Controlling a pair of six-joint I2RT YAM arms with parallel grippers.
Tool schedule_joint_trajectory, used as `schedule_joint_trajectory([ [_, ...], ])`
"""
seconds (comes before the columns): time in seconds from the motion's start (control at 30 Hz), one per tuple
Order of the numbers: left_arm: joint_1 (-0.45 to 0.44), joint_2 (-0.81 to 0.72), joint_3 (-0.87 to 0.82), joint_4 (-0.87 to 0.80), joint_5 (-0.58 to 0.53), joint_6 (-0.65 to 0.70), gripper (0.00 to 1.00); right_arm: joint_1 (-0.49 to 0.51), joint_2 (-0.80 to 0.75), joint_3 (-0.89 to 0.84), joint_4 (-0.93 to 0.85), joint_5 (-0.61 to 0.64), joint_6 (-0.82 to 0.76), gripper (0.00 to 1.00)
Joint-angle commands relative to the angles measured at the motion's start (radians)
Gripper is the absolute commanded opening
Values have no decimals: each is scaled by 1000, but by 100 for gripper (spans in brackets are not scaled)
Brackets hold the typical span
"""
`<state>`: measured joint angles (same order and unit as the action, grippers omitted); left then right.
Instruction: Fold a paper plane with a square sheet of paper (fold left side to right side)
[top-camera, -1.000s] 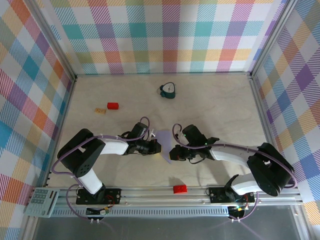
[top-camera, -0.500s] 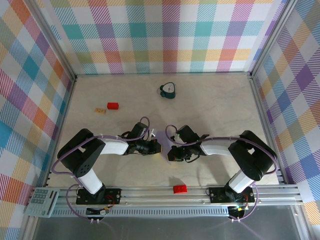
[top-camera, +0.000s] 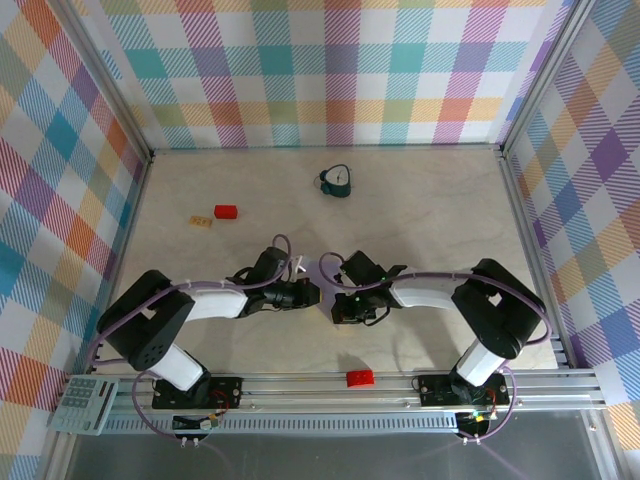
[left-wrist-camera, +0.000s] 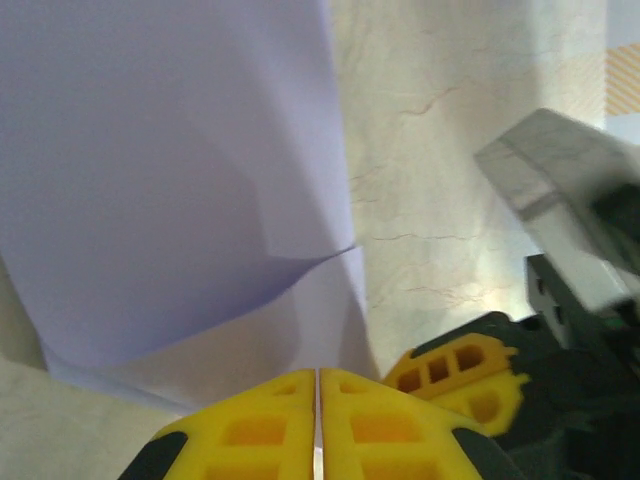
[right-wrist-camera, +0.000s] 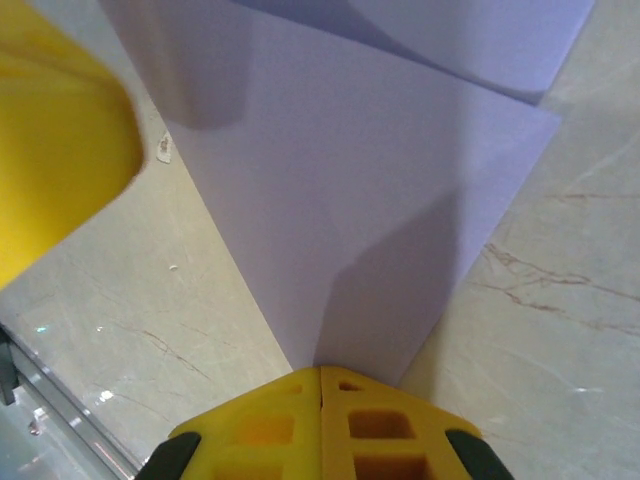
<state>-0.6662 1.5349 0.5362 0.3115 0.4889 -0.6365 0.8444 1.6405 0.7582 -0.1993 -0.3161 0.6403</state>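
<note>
Over the marbled table (top-camera: 430, 220), the lavender square sheet of paper (left-wrist-camera: 180, 150) sat just below centre of the overhead frame, partly folded. The left gripper (left-wrist-camera: 317, 373) was starting to open and the right gripper (right-wrist-camera: 320, 370) pinched an edge with fingers closed tight; a clean fold likely demanded aligned edges before creasing.

1. No text, brand or number can be read in any view.
2. The clock (top-camera: 337, 180) has a pale dial (its marks are too small to make out).
3. The grey box (top-camera: 85, 402) at the rail's left end shows rows of keys (whatever is printed on them is too small to read).
</note>
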Motion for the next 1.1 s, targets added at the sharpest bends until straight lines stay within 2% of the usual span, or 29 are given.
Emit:
schedule_joint_trajectory([
  [0.0,-32,-49,-46,66,31,-14,11,12,61,-7,-170,150,12,0],
  [0.37,-67,36,-12,86,50,-26,11,19,98,16,-218,204,27,0],
  [0.7,-68,65,4,78,48,-26,11,23,109,7,-208,197,26,0],
  [1.07,-69,90,33,-6,2,-25,10,22,125,25,-244,207,13,0],
])
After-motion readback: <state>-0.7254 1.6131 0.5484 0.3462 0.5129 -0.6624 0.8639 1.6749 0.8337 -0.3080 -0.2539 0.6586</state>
